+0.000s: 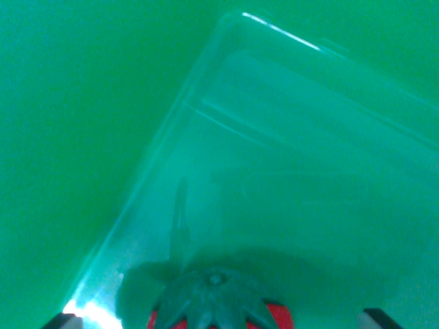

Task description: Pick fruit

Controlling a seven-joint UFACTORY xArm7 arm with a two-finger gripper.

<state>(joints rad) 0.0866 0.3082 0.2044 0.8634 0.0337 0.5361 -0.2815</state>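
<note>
In the wrist view, a red strawberry-shaped fruit with a dull green leafy cap [218,301] sits at six o'clock, cut off by the lower edge of the picture, directly between the two dark tips of the jaws [223,319] that peek in at the lower corners around seven and five o'clock. The tips stand wide of the fruit on either side as far as can be seen, but so little of them shows that I cannot tell whether they are clamped on the fruit or merely flanking it. Beneath and beyond the fruit lies a clear, shallow plastic container [206,110], its rounded corner at twelve o'clock and its straight rim running down toward eight o'clock, resting on a plain green tabletop [75,123]. The fruit appears within the container's outline, casting a soft shadow on its floor, though whether it rests there or hangs above is not clear. As a judgement, the task is somewhere around the grasp itself; whether lifting or setting down remains is open. No brand, label or writing is legible anywhere.
</note>
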